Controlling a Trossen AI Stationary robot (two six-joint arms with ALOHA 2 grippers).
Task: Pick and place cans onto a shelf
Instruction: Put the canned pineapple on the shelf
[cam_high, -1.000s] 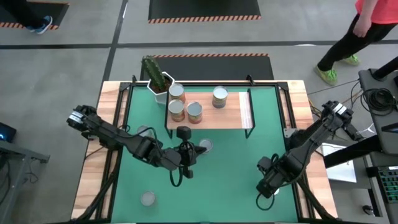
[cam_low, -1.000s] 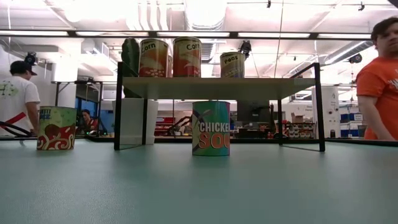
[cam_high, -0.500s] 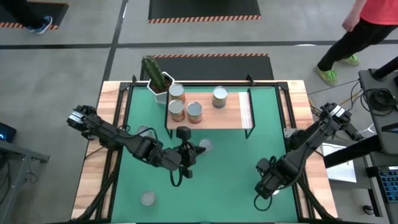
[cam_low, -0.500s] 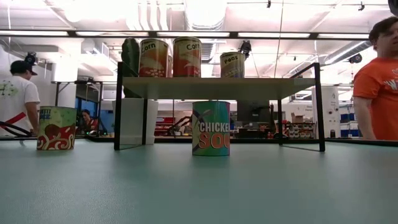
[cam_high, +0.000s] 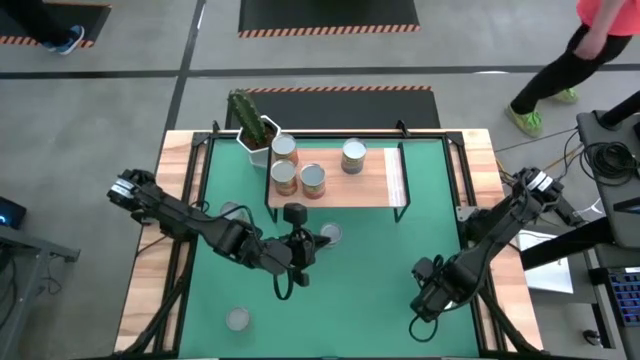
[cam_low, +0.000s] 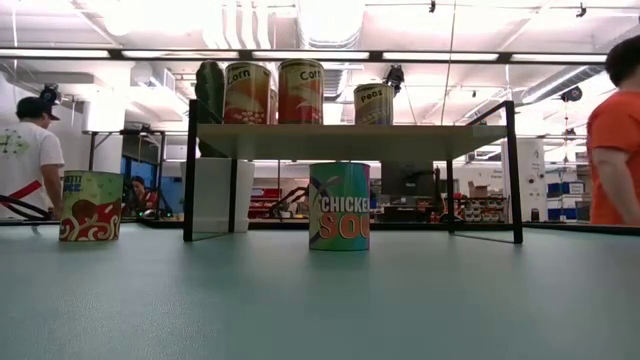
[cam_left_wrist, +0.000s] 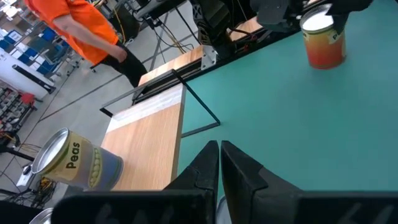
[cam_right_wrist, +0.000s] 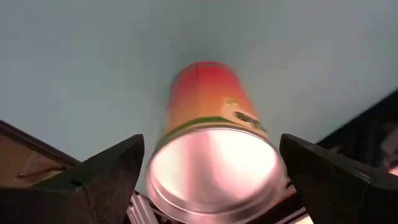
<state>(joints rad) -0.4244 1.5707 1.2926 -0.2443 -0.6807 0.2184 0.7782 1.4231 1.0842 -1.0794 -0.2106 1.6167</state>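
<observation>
Straddling orange can: right gripper

Worktop: wood edges, green mat across middle. On mat: shelf at far side, white cactus pot beside it, loose cans near front; possibly more, partly hidden by arms.

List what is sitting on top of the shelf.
On the shelf stand four cans: two Corn cans, a Peas can and one more. The fourth silvery top sits by the cactus pot.
</observation>
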